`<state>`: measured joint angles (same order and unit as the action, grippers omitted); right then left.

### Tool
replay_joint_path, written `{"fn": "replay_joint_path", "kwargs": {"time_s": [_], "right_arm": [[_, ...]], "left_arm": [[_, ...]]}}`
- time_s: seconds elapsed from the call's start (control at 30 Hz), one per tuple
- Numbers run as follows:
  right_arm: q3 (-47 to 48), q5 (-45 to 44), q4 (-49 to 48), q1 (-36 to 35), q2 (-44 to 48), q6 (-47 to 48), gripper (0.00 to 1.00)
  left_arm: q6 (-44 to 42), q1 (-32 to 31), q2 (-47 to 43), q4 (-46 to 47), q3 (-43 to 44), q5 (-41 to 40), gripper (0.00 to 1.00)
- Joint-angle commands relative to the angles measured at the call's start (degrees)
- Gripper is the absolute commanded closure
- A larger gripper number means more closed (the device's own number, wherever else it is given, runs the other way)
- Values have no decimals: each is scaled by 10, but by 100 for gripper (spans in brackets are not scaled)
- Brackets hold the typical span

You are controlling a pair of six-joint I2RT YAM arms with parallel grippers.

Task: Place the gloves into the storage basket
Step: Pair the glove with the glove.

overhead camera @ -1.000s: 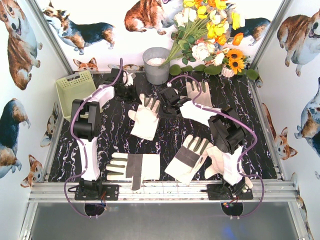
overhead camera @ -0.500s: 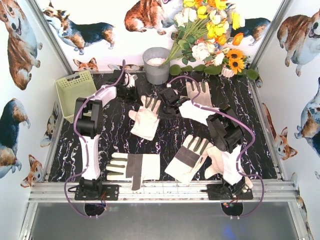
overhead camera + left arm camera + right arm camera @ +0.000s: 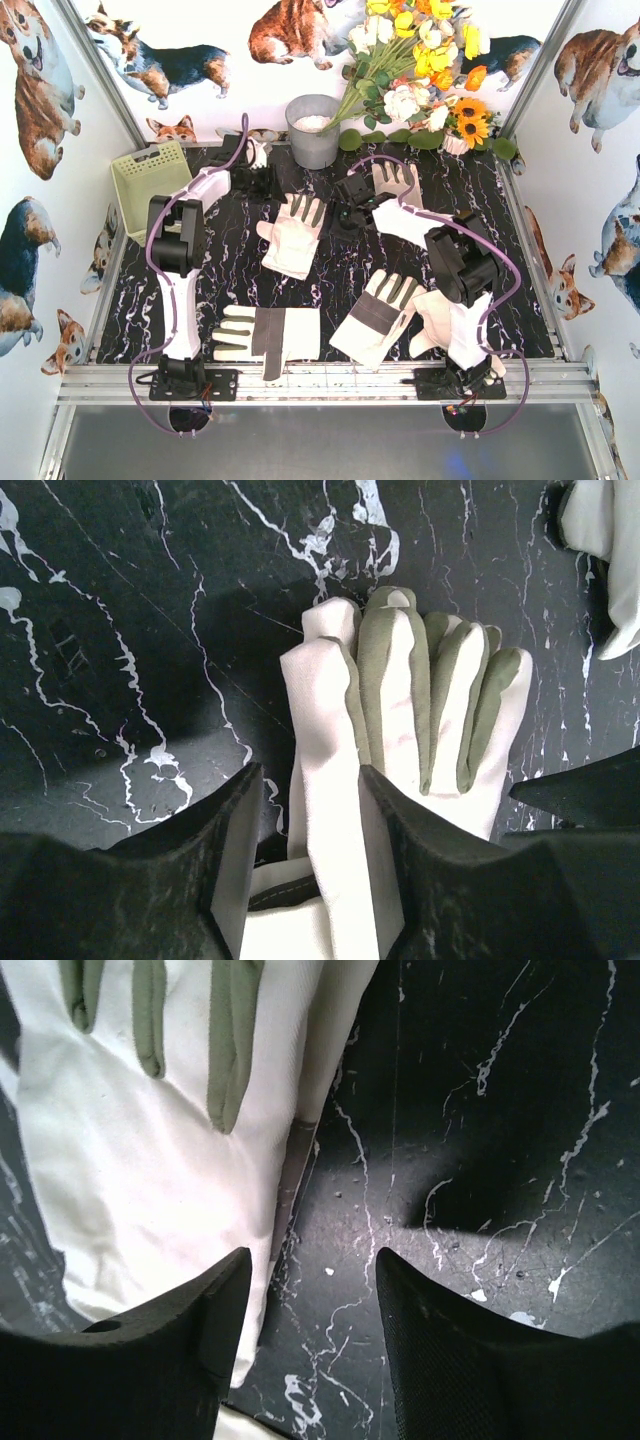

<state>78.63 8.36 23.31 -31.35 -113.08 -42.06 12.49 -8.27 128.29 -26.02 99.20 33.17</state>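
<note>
Several cream gloves with grey-green patches lie on the black marble table (image 3: 200, 290). One sits mid-table (image 3: 292, 235), one at the back right (image 3: 398, 183), and two lie near the front (image 3: 265, 338) (image 3: 378, 315). The pale yellow-green storage basket (image 3: 150, 172) stands at the back left and looks empty. My left gripper (image 3: 262, 182) (image 3: 310, 775) is open, and a glove (image 3: 420, 700) runs away from it with its index-finger side lying loose between the jaws. My right gripper (image 3: 352, 200) (image 3: 312, 1255) is open over bare table, its left finger at a glove's edge (image 3: 150, 1140).
A grey metal bucket (image 3: 313, 130) stands at the back centre beside a bouquet of artificial flowers (image 3: 420, 70). Another glove (image 3: 440, 320) lies partly under the right arm near the front. Corgi-print walls close in the table on three sides.
Both grippers were shut and have opened. The right gripper has shifted slightly to the right. The left gripper has barely moved.
</note>
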Motion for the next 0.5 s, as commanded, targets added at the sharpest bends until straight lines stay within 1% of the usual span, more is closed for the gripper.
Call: {"fn": "replay_joint_path", "kwargs": {"time_s": [0.0, 0.1, 0.2, 0.27, 0.4, 0.47], "right_arm": [[-10, 57, -35, 1, 40, 2, 45], [-11, 64, -34, 1, 32, 1, 46], [3, 73, -28, 1, 13, 1, 50], [17, 79, -22, 2, -1, 4, 53], [35, 74, -13, 2, -20, 10, 61], [41, 74, -9, 2, -28, 14, 64]], "left_arm": [[-23, 4, -53, -7, -4, -10, 59], [-25, 6, -86, -5, -39, -11, 57], [-24, 7, -120, 1, -82, -10, 58], [-24, 7, -136, -3, -106, -8, 61], [-16, 6, -156, 6, -154, 4, 70], [-12, 6, -159, 11, -169, 11, 73]]}}
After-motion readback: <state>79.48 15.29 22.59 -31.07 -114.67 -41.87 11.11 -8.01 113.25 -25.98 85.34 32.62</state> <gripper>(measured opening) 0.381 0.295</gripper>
